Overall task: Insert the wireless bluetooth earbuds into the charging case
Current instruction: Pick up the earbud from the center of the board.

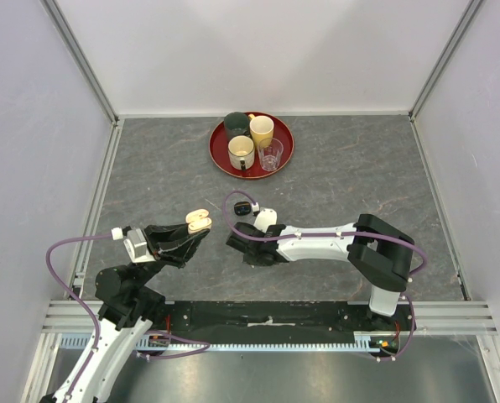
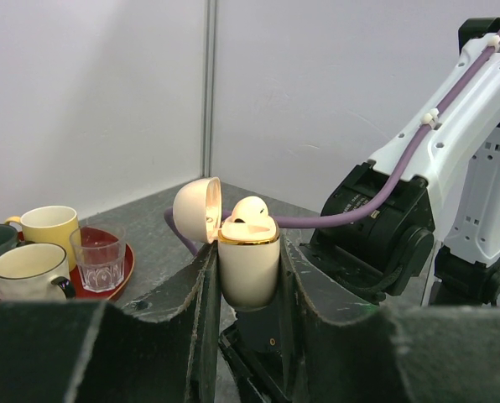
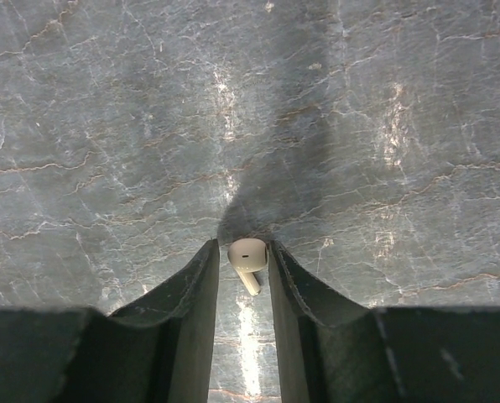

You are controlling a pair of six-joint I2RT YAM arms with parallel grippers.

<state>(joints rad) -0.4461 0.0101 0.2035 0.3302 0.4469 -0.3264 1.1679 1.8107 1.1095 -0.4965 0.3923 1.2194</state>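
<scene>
right arm (image 1: 317, 241): white links, black joints | cable (image 2: 334, 220): purple, white clips | fingers (image 3: 183, 319): black, wavy edges

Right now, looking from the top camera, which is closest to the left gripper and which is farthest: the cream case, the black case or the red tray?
1. Cream case: clamped in the left gripper itself.
2. Black case: on the table, just to its right.
3. Red tray: far back, carrying the cups.
</scene>
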